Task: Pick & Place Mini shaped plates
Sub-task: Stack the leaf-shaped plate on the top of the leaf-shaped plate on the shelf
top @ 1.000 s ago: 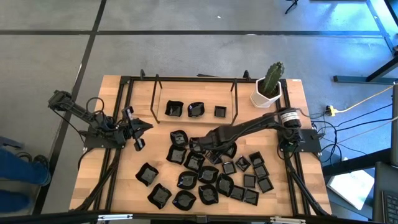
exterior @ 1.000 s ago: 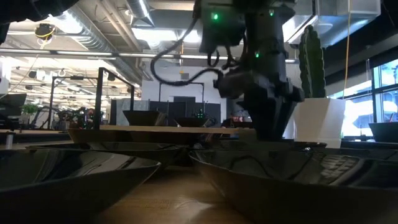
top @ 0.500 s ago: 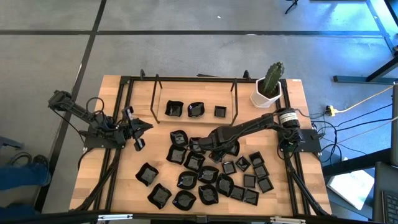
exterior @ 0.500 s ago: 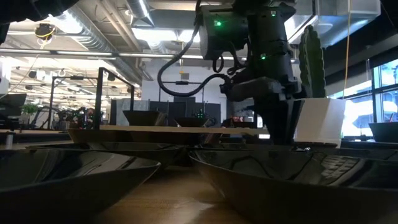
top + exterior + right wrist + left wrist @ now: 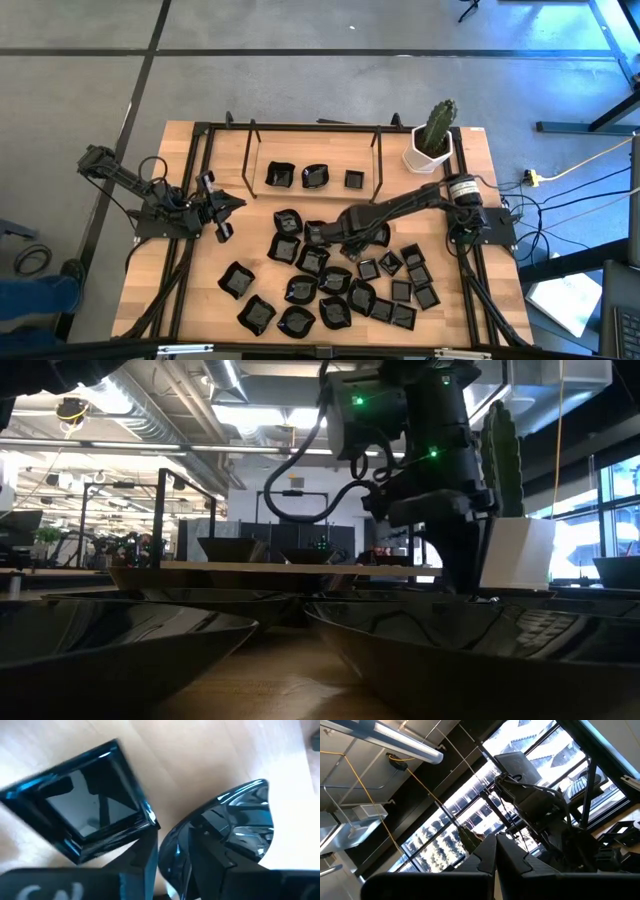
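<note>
Glossy black mini shaped plates (image 5: pixel 330 275), square, rounded and wavy-rimmed, crowded edge to edge on the desk (image 5: pixel 190 300) in front of the black wire rack (image 5: pixel 314 160), with little bare wood between them. Three more inside that rack: wavy plate (image 5: pixel 279 176), round plate (image 5: pixel 315 177), small square plate (image 5: pixel 353 179), each apart from its neighbour. Right gripper (image 5: pixel 313 233) low over the cluster's edge nearest the rack, jaws part open astride the rim of a rounded plate (image 5: pixel 220 837), just beside a tilted square plate (image 5: pixel 82 822). Left gripper (image 5: pixel 222 216) just left of the rack, over open wood, jaws together, empty. Broad bare strip of desk left of the cluster. White pot with cactus (image 5: pixel 432 140) just right of the rack, at the desk's far corner.
</note>
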